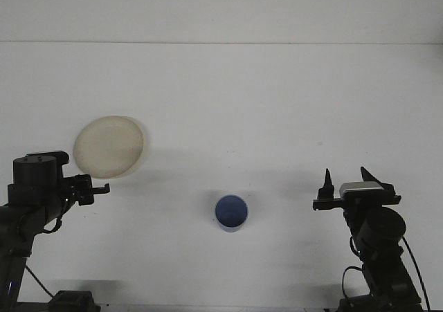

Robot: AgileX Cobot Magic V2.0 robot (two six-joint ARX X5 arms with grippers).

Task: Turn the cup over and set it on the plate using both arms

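Nothing looks done yet: the blue cup sits untouched on the white tabletop, below and right of the cream plate, right hand open and empty, left hand unreadable.

— Any lettering, labels, brand marks or numbers legible?
— None. The cup, the plate and the surface are plain, and nothing on either arm's housing can be read.
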